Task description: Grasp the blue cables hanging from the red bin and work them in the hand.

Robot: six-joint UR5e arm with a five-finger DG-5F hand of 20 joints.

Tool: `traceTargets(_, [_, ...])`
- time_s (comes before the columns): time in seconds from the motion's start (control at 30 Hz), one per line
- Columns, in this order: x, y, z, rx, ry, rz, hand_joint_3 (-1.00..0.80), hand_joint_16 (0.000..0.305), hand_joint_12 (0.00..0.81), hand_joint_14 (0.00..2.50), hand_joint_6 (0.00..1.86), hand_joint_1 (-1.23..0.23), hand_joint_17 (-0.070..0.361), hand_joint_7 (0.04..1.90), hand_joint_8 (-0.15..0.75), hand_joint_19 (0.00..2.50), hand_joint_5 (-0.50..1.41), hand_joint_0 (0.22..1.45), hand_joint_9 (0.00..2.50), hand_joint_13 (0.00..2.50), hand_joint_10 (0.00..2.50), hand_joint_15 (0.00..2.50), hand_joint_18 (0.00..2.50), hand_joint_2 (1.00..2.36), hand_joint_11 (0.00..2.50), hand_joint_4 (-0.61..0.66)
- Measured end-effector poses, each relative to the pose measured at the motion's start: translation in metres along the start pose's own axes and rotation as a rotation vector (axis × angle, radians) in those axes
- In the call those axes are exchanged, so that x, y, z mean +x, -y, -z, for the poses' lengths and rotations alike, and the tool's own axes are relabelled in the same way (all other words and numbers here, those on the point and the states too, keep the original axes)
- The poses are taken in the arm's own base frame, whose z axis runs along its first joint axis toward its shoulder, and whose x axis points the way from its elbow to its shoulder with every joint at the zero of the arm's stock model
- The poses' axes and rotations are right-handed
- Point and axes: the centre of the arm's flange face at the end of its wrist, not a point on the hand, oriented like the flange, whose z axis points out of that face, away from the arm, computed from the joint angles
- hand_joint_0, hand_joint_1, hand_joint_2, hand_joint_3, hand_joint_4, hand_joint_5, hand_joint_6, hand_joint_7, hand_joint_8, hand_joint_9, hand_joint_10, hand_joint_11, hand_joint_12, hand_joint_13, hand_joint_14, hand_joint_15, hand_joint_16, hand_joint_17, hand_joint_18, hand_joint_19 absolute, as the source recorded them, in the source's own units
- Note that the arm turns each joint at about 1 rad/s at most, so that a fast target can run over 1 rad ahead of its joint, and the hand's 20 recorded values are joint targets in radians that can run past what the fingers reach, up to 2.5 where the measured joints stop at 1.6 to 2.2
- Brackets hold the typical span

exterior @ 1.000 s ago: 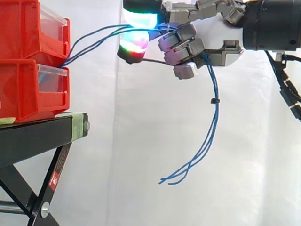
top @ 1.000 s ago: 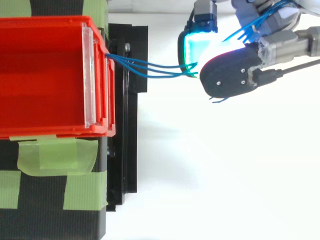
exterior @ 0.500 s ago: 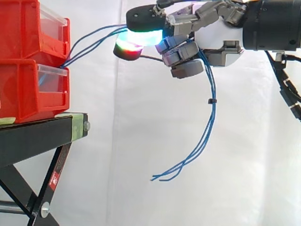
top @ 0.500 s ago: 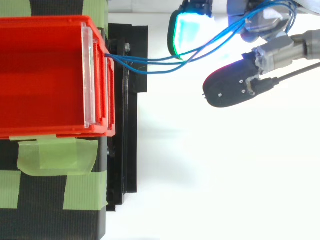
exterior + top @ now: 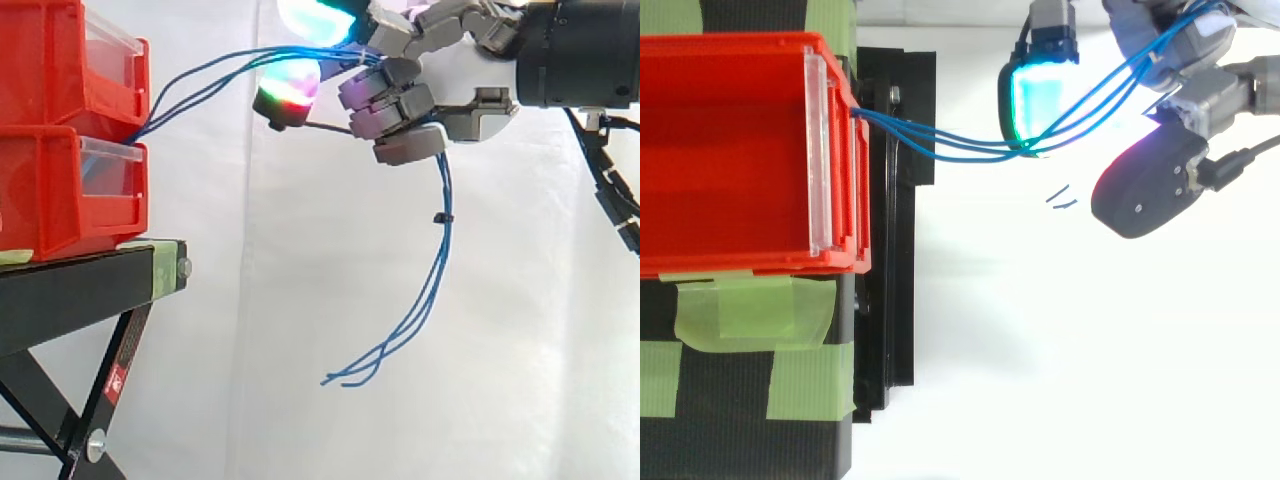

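Note:
Several thin blue cables [image 5: 215, 80] leave the gap between the two stacked red bins [image 5: 60, 130] and rise rightwards into my hand [image 5: 395, 100] at the upper right. Its fingers are curled round the cables, which run through the hand and fall below it in a long curve, loose ends [image 5: 345, 378] dangling in the air. A small black tie [image 5: 438, 217] binds the hanging part. From above, the blue cables [image 5: 940, 140] cross from the red bin [image 5: 730, 150] over a cyan glowing fingertip [image 5: 1035, 105]; another fingertip's black back [image 5: 1145, 190] is spread aside.
The bins rest on a black stand [image 5: 90, 270] with a slanted leg at the lower left. Green tape [image 5: 750, 310] holds the bin to the stand. A white curtain hangs behind, with open air under the hand.
The cyan fingertip has lifted in the side view and stayed under the cables from above. The black-backed fingertip has swung away to the right. The cables stay held, their hanging part shifted slightly.

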Motion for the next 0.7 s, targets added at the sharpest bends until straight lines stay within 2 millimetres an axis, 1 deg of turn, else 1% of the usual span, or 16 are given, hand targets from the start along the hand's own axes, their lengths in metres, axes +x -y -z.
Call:
traceTargets(0.03, [0.0,-0.0001,0.0,0.0,0.0,0.001,-1.0,0.057,0.451,2.5,0.43,-0.67,0.127,1.34,0.423,1.44,0.5,0.79,1.04,1.06,2.5,1.62,1.69,1.0,2.5,0.22])
traceTargets(0.1, [0.0001,-0.0001,0.0,0.0,0.0,0.002,-0.97,0.053,0.435,2.5,0.4,-0.65,0.12,1.35,0.417,1.51,0.55,0.84,1.11,1.1,2.5,1.65,1.71,1.0,2.5,0.21])
traceTargets(0.13, [0.0001,-0.0002,0.0,0.0,0.0,0.002,-0.86,0.051,0.429,2.5,0.37,-0.64,0.116,1.37,0.412,1.54,0.58,0.88,1.15,1.11,2.5,1.66,1.75,1.01,2.5,0.21])
traceTargets(0.2, [0.0,-0.0003,-0.0001,0.0,0.0,0.003,-0.79,0.052,0.432,2.5,0.36,-0.64,0.116,1.36,0.413,1.54,0.59,0.88,1.17,1.12,2.5,1.66,1.76,1.01,2.5,0.21])
traceTargets(0.27, [0.0001,-0.0002,-0.0001,0.0,0.0,0.004,-0.65,0.053,0.436,2.5,0.29,-0.65,0.118,1.4,0.416,1.52,0.6,0.86,1.17,1.13,2.5,1.68,1.75,1.01,2.5,0.22])
traceTargets(0.3, [0.0001,-0.0001,0.0,0.0,0.0,0.004,-0.6,0.053,0.436,2.5,0.21,-0.64,0.12,1.44,0.421,1.52,0.61,0.86,1.17,1.13,2.5,1.68,1.75,1.02,2.5,0.21])
traceTargets(0.33, [0.0001,0.0001,-0.0001,0.0,0.001,0.006,-0.58,0.053,0.446,2.5,0.19,-0.64,0.12,1.45,0.42,1.52,0.61,0.86,1.17,1.13,2.5,1.69,1.74,1.02,2.5,0.22])
traceTargets(0.37, [0.0001,0.0001,-0.0001,0.0,0.001,0.007,-0.52,0.054,0.448,2.5,0.1,-0.65,0.121,1.48,0.435,1.5,0.61,0.85,1.16,1.13,2.5,1.71,1.72,1.02,2.5,0.23])
traceTargets(0.4, [0.0002,0.0001,-0.0002,0.0,0.001,0.007,-0.48,0.057,0.464,2.5,0.01,-0.65,0.129,1.5,0.432,1.43,0.62,0.86,1.13,1.11,2.5,1.71,1.69,1.02,2.5,0.24])
traceTargets(0.43, [0.0002,0.0001,-0.0002,0.0,0.001,0.008,-0.45,0.061,0.473,2.5,0.0,-0.66,0.137,1.5,0.429,1.36,0.61,0.86,1.11,1.1,2.5,1.69,1.68,1.02,2.5,0.25])
traceTargets(0.5, [0.0002,0.0,-0.0001,0.0,0.001,0.01,-0.46,0.065,0.481,2.5,0.0,-0.71,0.146,1.48,0.434,1.28,0.56,0.86,1.02,1.04,2.5,1.69,1.61,1.01,2.5,0.27])
traceTargets(0.6, [0.0001,0.0001,-0.0001,0.0,0.0,0.01,-0.66,0.055,0.481,2.5,0.0,-0.74,0.125,1.48,0.435,1.46,0.48,0.84,0.9,0.95,2.5,1.72,1.51,1.01,2.5,0.26])
traceTargets(0.7, [0.0001,0.0002,-0.0001,0.0,0.0,0.011,-0.69,0.056,0.476,2.5,0.04,-0.77,0.126,1.46,0.434,1.49,0.44,0.85,0.84,0.91,2.5,1.71,1.47,1.01,2.5,0.26])
